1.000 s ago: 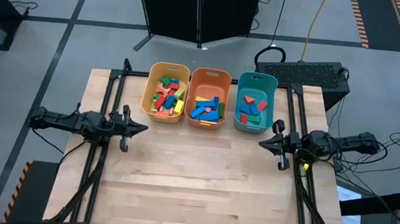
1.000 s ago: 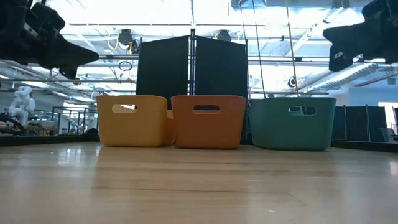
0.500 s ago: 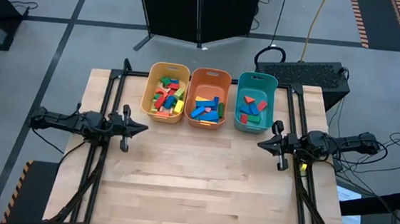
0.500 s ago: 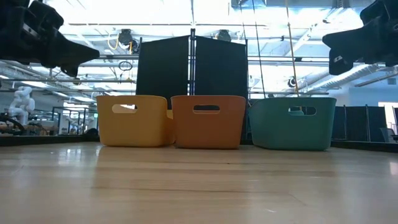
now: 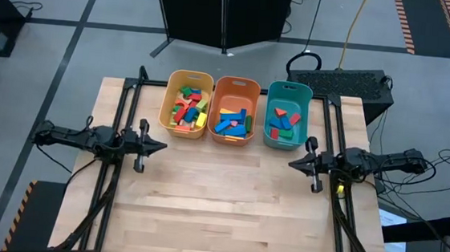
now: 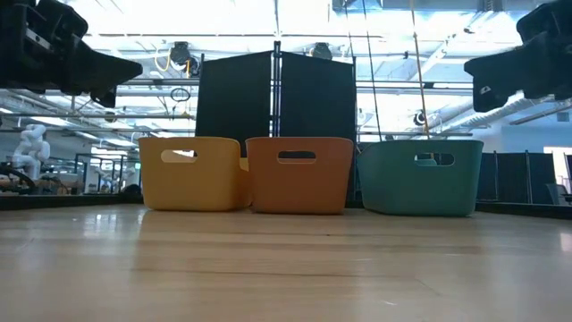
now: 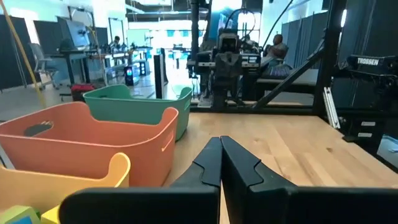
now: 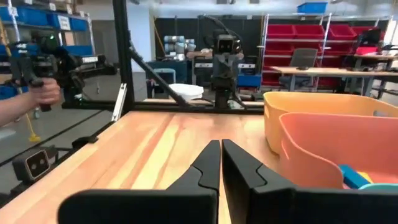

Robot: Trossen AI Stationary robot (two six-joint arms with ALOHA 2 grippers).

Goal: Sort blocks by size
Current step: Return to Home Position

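The blocks lie in three bins in a row at the table's far edge. The yellow bin [image 5: 187,104] holds small red, green, yellow and blue blocks [image 5: 188,109]. The orange bin [image 5: 234,111] holds mostly blue blocks [image 5: 231,124]. The teal bin [image 5: 288,115] holds red, blue and green blocks [image 5: 282,125]. My left gripper [image 5: 161,145] hangs shut over the table's left edge and points level toward the right. My right gripper [image 5: 293,161] hangs shut over the right edge and points level toward the left. Each is well above the wood [image 6: 134,69] [image 6: 471,67] and holds nothing [image 7: 221,146] [image 8: 221,148].
The bare wooden tabletop [image 5: 219,198] stretches from the bins to the near edge. Black frame rails [image 5: 113,173] run along both sides. Beyond the table's near edge, a person's hand [image 8: 37,93] holds a dark handle device. A dark screen [image 6: 275,94] stands behind the bins.
Both grippers have stayed in place and shut. In the low view, my left gripper's tip has tipped up a little to level, and my right gripper's tip has tipped down a little to level. The bins and blocks have not moved.
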